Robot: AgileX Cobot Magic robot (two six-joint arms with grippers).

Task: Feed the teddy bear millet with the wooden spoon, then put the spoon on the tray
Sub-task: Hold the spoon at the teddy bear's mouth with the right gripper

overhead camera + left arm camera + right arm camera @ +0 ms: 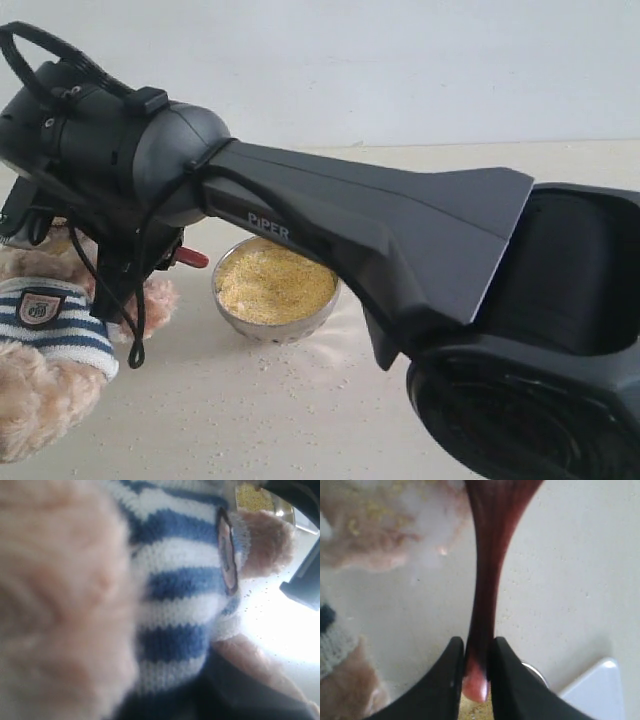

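The teddy bear sits at the left in its striped shirt. My right arm reaches across to it. My right gripper is shut on the handle of the dark red wooden spoon; the handle's end sticks out behind the fingers. The spoon's far end lies up by the bear's pale muzzle, which has yellow grains stuck in the fur. The millet fills a steel bowl beside the bear. A corner of the white tray shows. My left gripper is a dark blur against the shirt; its jaws are hidden.
Loose grains are scattered on the pale tabletop around the bowl. The black right arm spans most of the exterior view and hides the table's right side. A bear's arm lies between the shirt and the bowl.
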